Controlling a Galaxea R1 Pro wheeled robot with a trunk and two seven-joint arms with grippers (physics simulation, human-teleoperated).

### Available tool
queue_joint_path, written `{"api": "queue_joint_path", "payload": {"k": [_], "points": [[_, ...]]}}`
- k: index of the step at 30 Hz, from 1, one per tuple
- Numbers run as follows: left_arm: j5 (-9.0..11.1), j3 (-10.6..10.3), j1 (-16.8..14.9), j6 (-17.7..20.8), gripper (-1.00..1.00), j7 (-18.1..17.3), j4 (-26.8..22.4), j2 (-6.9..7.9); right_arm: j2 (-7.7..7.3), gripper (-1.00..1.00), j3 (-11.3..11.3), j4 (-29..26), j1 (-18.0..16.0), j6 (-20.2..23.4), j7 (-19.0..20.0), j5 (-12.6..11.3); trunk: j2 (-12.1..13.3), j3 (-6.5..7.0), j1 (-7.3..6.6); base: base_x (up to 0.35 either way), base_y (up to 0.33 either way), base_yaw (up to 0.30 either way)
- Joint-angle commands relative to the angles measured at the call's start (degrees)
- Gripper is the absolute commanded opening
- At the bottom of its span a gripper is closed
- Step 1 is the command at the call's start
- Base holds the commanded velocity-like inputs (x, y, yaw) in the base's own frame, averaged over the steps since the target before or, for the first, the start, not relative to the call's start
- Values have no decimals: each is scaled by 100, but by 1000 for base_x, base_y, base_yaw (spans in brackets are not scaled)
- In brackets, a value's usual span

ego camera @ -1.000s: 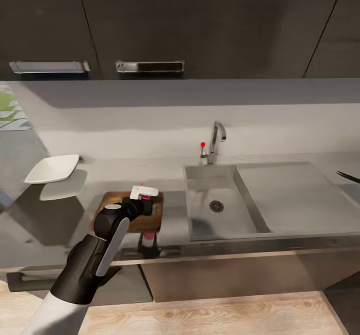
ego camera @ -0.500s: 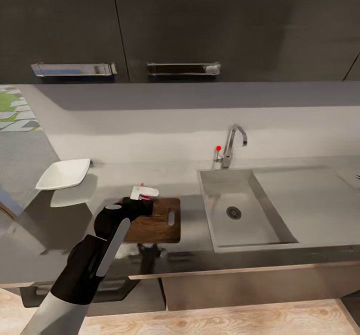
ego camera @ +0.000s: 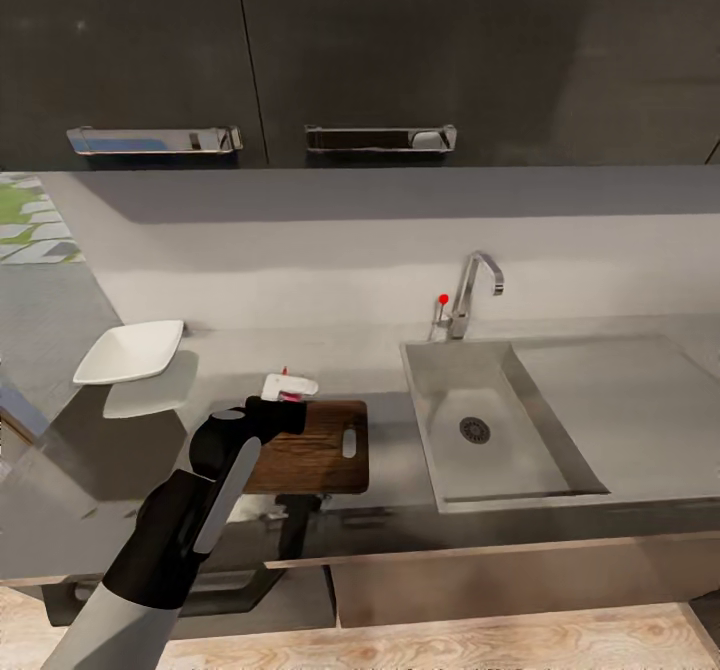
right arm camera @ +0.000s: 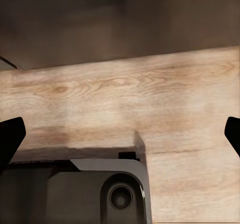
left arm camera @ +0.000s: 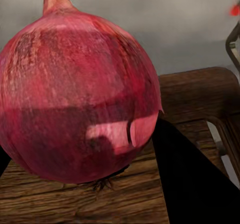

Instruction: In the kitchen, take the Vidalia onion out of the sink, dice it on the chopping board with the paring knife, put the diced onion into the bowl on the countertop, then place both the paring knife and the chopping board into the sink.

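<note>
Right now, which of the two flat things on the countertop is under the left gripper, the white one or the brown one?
The dark-brown chopping board; the left gripper holds the Vidalia onion over it. The white bowl sits apart, farther from the sink.

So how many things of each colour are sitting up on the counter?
White: 1, the bowl
Brown: 1, the chopping board
Pink-red: 1, the Vidalia onion, held in the left gripper over the board
Total: 3

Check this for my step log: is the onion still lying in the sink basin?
No, the sink basin is bare, and the left gripper holds the Vidalia onion over the chopping board.
</note>
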Motion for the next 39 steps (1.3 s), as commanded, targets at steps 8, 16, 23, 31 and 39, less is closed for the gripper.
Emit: {"api": "queue_joint_path", "payload": {"k": [8,16,23,31,39], "points": [[48,-6,-5,25,-100,47,73,-1,-6,100,33,-8,2,-9,19,-61,-12,-10,1,-90,0,0],[51,-6,-4,24,-100,47,145,-1,-6,100,32,-8,2,-8,19,-61,-12,-10,1,-3,0,0],[54,-6,-2,16,-100,39,226,-1,-7,100,32,-8,1,-2,19,-61,-12,-20,1,0,0,0],[50,-6,-4,7,-100,38,296,-1,-14,100,30,-8,1,-1,19,-61,-12,-74,1,0,0,0],[54,-6,-4,5,-100,38,314,-1,-13,100,31,-8,2,-1,19,-61,-12,-134,1,0,0,0]]}}
